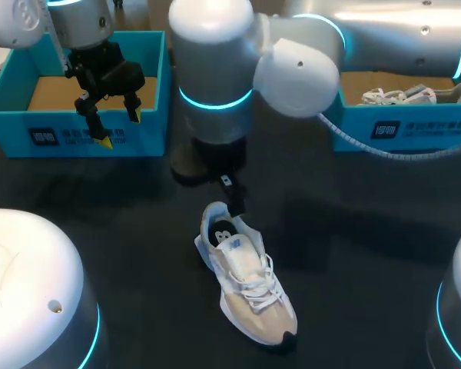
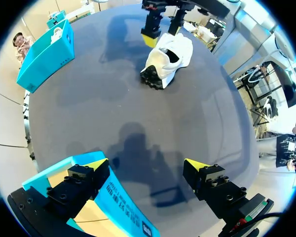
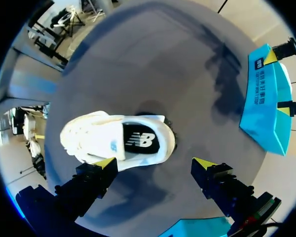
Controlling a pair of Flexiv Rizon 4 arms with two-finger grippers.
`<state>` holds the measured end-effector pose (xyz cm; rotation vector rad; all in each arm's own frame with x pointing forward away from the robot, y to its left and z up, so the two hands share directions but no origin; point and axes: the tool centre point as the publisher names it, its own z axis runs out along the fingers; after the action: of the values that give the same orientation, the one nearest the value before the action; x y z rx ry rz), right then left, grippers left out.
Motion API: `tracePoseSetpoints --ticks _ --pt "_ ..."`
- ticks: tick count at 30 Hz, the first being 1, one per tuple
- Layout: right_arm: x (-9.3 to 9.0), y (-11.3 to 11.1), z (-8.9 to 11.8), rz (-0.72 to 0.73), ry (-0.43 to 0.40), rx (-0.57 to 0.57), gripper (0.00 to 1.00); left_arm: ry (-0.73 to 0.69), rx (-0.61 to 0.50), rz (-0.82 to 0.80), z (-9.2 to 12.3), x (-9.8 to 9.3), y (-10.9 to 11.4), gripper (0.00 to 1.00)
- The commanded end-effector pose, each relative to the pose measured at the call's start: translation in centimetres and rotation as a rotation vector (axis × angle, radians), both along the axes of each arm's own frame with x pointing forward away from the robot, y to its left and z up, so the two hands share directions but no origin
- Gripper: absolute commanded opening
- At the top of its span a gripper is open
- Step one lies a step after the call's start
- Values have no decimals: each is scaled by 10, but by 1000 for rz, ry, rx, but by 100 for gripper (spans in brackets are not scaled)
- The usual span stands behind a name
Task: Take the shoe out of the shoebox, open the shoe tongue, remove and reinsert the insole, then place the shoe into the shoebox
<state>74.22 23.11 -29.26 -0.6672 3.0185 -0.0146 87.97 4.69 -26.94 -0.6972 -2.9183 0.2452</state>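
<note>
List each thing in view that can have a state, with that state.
sneaker: upright on its sole, outside both boxes
insole: inside the sneaker
left shoebox: open, nothing seen inside
right shoebox: open, holds second sneaker
left gripper: jaws open, empty
right gripper: jaws open, empty

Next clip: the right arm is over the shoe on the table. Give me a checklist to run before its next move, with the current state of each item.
1. Shoe out of its box, upright on the table: ok.
2. Right pincer open, above the heel end: ok.
3. Insole lying inside the shoe: ok.
4. Tongue pulled open enough: cannot tell.
5. Left pincer open, over the shoebox, away from the shoe: ok.
</note>
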Motion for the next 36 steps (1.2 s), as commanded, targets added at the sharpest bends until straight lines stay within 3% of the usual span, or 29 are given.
tracePoseSetpoints --ticks 1,17,36 --pt "4 1 -10 18 -2 17 100 -1 2 0 0 0 0 100" --pt "23 30 -40 133 4 38 100 -1 2 0 0 0 0 100" --pt "25 27 -85 172 29 78 100 -1 2 0 0 0 0 100"
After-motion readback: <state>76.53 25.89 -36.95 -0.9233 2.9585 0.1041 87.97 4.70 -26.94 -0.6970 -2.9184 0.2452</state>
